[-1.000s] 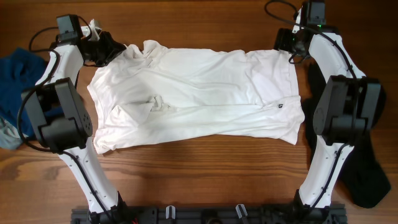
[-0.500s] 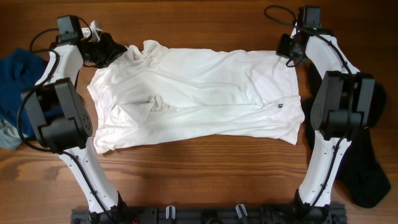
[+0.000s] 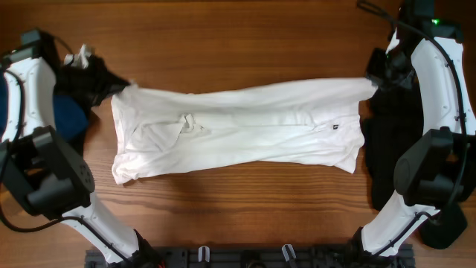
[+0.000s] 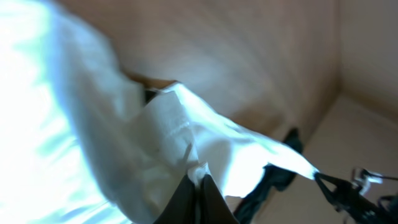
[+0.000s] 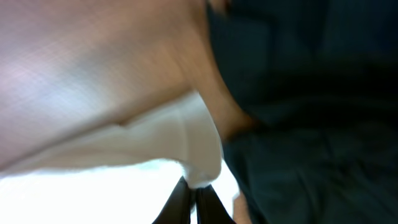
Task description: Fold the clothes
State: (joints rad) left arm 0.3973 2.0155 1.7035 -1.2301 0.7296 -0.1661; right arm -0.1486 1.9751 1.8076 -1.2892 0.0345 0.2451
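Moved outward since the last frame: left hand (image 3: pixel 110 85) and right hand (image 3: pixel 375 79) each pinch a far corner of the T-shirt (image 3: pixel 245 126), its edge now taut over the desk (image 3: pixel 238 37). Looks ready for the fold-over.

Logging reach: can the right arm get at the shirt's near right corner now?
Probably not yet: its fingers are shut on the shirt's far corner; nothing covers the near one.

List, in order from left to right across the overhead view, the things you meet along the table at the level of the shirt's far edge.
blue garment → left tool, pinching one shirt corner → white T-shirt → right tool, pinching the opposite corner
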